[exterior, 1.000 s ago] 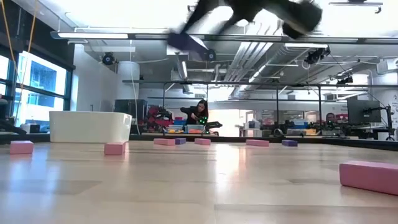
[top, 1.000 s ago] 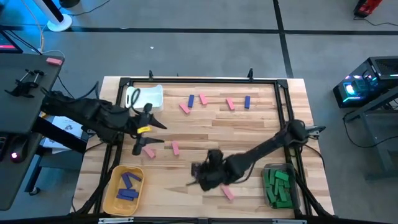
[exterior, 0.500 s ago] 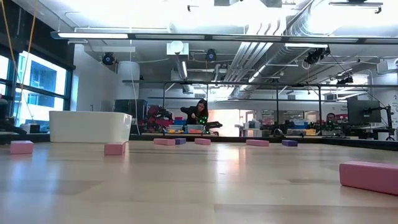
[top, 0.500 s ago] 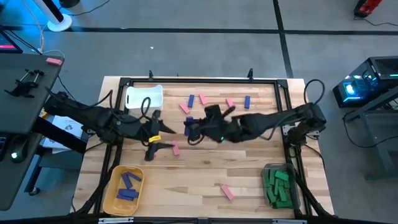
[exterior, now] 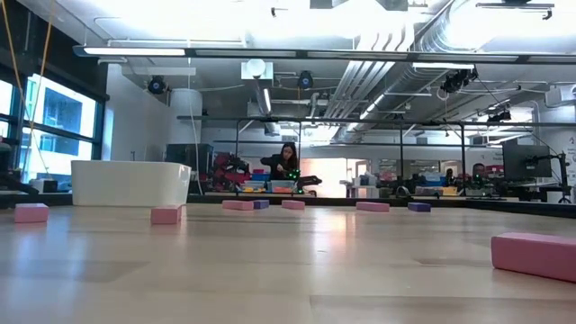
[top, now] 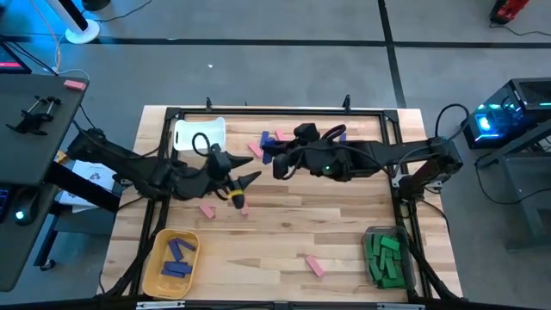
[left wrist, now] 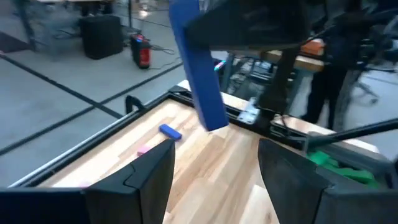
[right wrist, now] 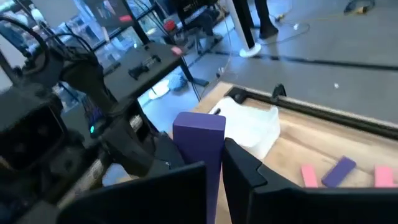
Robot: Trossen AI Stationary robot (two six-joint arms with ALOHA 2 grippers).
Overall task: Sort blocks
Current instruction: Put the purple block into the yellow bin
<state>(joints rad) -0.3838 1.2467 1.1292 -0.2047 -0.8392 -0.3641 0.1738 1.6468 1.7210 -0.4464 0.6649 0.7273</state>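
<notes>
- The worktop (top: 344,232) carries three bins: a clear bin (top: 386,256) of green blocks at the right front corner, a yellow bin (top: 172,263) of blue-purple blocks at the left front corner, and a white bin (top: 200,134) at the left rear.
- The right gripper (top: 269,158) reaches across the rear middle of the worktop, clamped on a blue-purple block (right wrist: 198,152) that stands upright between its fingers.
- The left gripper (top: 244,182) sits just beside it, fingers spread and empty, pointing at that held block, which hangs just ahead of it in the left wrist view (left wrist: 198,65).
- This looks like a hand-over, since the yellow bin lies on the left arm's side.
- To do it well, the left gripper should close squarely on the free lower end of the block before the right one lets go. The block should then be carried well over the yellow bin's rim before release.
- Loose pink blocks (top: 207,210) lie near the left gripper, at the front (top: 314,266) and along the rear (top: 256,149). Another blue-purple block (top: 342,135) lies at the rear.
</notes>
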